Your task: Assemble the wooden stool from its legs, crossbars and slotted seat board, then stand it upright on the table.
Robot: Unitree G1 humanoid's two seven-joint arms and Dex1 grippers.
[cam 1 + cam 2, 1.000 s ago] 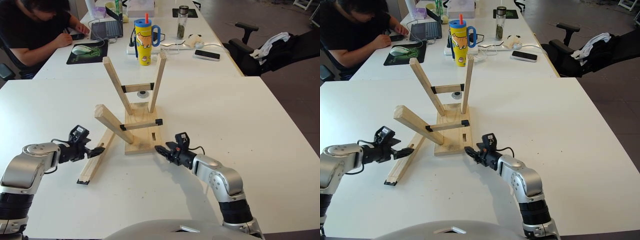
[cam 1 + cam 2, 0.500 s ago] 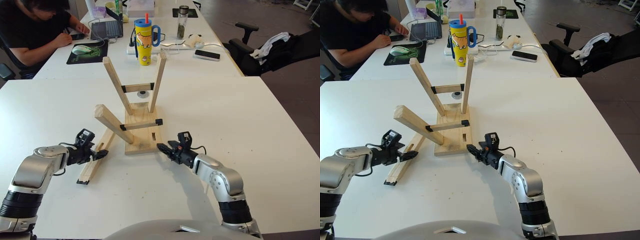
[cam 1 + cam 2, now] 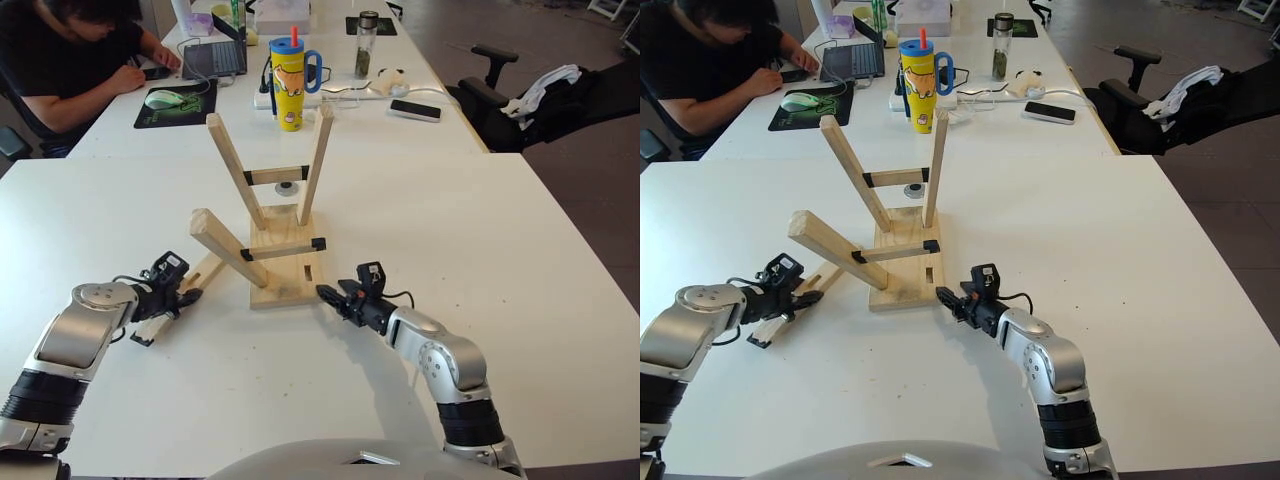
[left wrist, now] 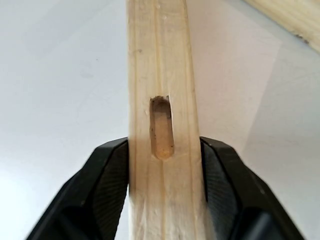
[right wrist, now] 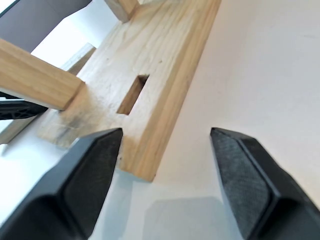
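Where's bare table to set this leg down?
Bare: the table right of the seat board to its right edge, and the near strip between the left gripper and right gripper. Crowded: left of the board, around the held loose leg and tilted leg.

Up front, a broad white table (image 3: 520, 230), brightly lit. Right behind it sits a second white desk (image 3: 440, 135) carrying a yellow tumbler (image 3: 290, 85), an open laptop (image 3: 213, 58), a dark mouse mat (image 3: 195, 112), a phone (image 3: 414, 110) and a bottle (image 3: 366, 45). Off right, a black office chair (image 3: 490, 90) with pale cloth (image 3: 545, 88) draped on it, on grey floor (image 3: 600, 180).
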